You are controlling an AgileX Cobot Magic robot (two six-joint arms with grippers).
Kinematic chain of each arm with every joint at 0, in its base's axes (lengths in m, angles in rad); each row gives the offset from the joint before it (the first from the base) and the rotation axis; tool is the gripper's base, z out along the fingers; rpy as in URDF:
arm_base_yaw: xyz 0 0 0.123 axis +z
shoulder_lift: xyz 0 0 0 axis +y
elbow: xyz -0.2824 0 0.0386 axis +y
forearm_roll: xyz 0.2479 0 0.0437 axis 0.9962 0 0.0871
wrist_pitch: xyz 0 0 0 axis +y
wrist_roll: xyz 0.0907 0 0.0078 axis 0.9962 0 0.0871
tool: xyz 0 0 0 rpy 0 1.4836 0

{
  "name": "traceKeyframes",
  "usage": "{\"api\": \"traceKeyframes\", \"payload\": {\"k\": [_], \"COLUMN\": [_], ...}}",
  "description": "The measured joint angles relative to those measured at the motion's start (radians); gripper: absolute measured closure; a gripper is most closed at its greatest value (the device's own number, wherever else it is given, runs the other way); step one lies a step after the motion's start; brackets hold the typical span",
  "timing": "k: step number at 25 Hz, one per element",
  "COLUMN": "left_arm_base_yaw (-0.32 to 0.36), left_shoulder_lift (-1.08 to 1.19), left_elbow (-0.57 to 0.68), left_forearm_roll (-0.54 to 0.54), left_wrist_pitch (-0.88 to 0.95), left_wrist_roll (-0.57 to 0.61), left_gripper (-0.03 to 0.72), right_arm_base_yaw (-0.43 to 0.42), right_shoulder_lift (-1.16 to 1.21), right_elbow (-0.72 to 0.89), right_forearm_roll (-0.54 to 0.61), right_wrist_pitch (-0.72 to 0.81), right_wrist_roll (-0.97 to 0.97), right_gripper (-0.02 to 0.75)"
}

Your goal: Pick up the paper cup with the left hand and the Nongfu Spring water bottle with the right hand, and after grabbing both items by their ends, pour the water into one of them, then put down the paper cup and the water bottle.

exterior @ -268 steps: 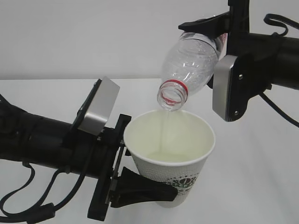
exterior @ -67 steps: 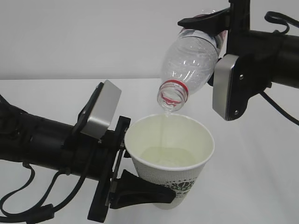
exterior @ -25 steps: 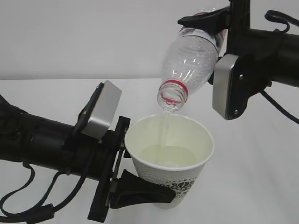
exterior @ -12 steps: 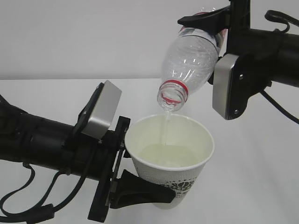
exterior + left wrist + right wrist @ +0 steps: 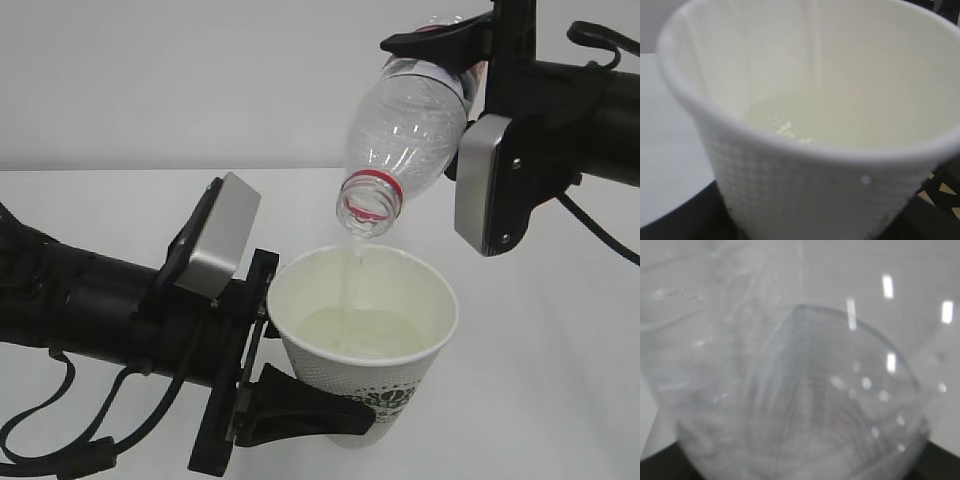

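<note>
You are in the middle of the pour. Your left pincer (image 5: pixel 300 405) is clamped on the lower part of the paper cup (image 5: pixel 365 345), its black fingers wrapping the cup's base from the left side, so the cup stands upright just ahead of that pincer and clear of the table. Your right pincer (image 5: pixel 462 45) grips the water bottle (image 5: pixel 405 140) near its bottom end; the bottle hangs tilted, mouth downward, below and to the left of that pincer. The bottle's red-ringed mouth sits just above the cup's rim, apart from it, and a thin stream of water (image 5: pixel 352 290) falls from the mouth into the cup.

Done so far, by the look of it: both things are picked up and held by their ends, and the cup already is about half full, seen plainly from the left wrist. The bottle looks nearly drained, though from the right wrist its clear wall is too blurred to judge what remains.

Left for you: finish the pour, tip the bottle upright, then set both cup and bottle down and let go.

The table (image 5: pixel 560 380) under both pincers is plain white and bare where it shows. Behind it stands a plain pale wall (image 5: pixel 180 80).
</note>
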Motion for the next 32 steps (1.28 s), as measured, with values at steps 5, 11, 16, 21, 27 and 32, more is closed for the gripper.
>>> {"api": "traceKeyframes", "payload": {"k": [5, 11, 16, 21, 27, 32], "left_arm_base_yaw": [0.000, 0.000, 0.000, 0.000, 0.000, 0.000], "left_shoulder_lift": [0.000, 0.000, 0.000, 0.000, 0.000, 0.000], "left_elbow": [0.000, 0.000, 0.000, 0.000, 0.000, 0.000], "left_forearm_roll": [0.000, 0.000, 0.000, 0.000, 0.000, 0.000], "left_wrist_pitch": [0.002, 0.004, 0.004, 0.004, 0.004, 0.004], "left_wrist_roll": [0.000, 0.000, 0.000, 0.000, 0.000, 0.000], "left_gripper": [0.214, 0.214, 0.214, 0.214, 0.216, 0.216], "right_arm_base_yaw": [0.000, 0.000, 0.000, 0.000, 0.000, 0.000], "right_shoulder_lift": [0.000, 0.000, 0.000, 0.000, 0.000, 0.000], "right_elbow": [0.000, 0.000, 0.000, 0.000, 0.000, 0.000], "right_forearm_roll": [0.004, 0.004, 0.004, 0.004, 0.004, 0.006], "right_wrist_pitch": [0.000, 0.000, 0.000, -0.001, -0.001, -0.001], "right_wrist_roll": [0.000, 0.000, -0.001, -0.002, -0.002, -0.002], "right_gripper": [0.246, 0.246, 0.246, 0.246, 0.246, 0.246]}}
